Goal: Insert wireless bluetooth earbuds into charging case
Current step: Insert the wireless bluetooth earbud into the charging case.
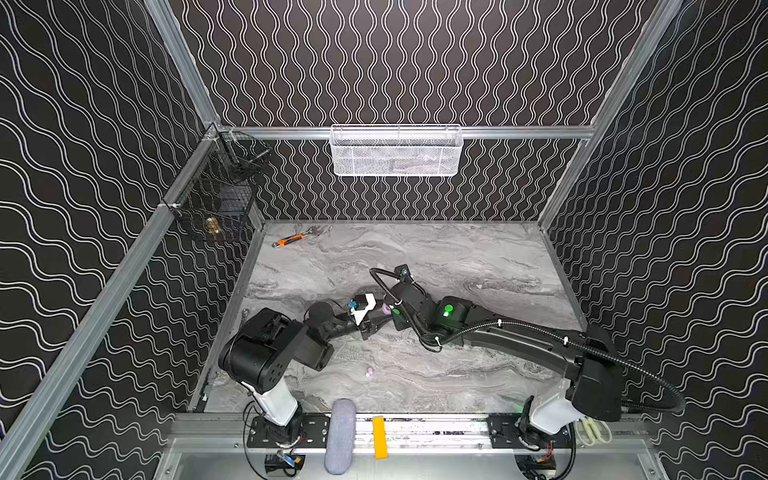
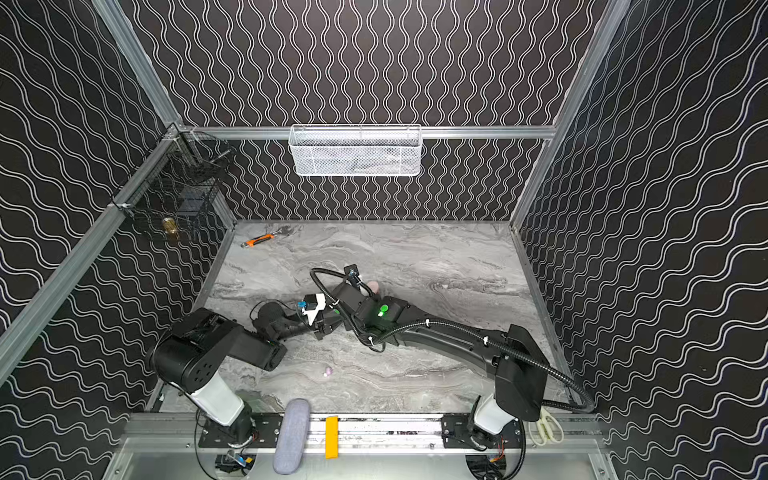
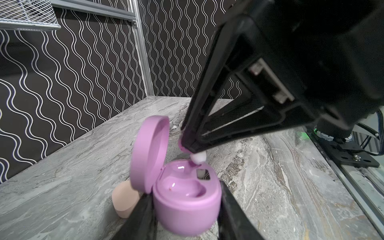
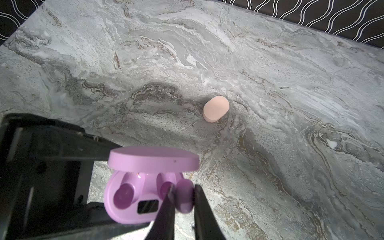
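**Earbud poised over the open lilac case**

Around the middle of the marble-patterned table (image 1: 457,257), slightly left of centre, the two arms meet. The left gripper (image 3: 185,190) is clamped on the body of the lilac charging case (image 4: 126,209), one finger on each side. The case's lid (image 3: 149,153) is swung up and open, and both moulded sockets show empty.

The right gripper (image 4: 182,200) is pinched nearly closed on a lilac earbud (image 3: 198,157). The bud's white tip points down at the socket on the case's right side. Whether the tip touches the socket cannot be told.

A second lilac earbud (image 1: 370,372) lies loose on the table, nearer the front edge and well apart from the case. A closed peach case (image 4: 216,111) rests just beyond the lilac one, on its far side. An orange adjustable wrench (image 1: 291,240) lies in the far left corner.
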Available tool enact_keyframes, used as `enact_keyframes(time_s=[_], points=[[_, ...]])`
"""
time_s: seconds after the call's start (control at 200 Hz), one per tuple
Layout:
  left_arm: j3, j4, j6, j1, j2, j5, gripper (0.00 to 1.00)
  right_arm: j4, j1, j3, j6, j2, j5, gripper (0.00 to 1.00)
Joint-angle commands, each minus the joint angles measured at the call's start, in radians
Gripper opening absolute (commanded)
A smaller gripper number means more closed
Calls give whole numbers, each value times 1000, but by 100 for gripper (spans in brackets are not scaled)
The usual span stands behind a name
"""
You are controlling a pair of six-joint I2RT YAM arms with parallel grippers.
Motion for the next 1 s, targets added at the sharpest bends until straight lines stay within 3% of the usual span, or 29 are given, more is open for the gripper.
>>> enact_keyframes(time_s=[0.0, 0.996], points=[[3, 25, 1, -1, -6, 3, 37, 3, 5, 13, 7, 5, 27, 18], [2, 25, 1, -1, -8, -2, 37, -102, 62, 94, 25, 106, 162, 18]])
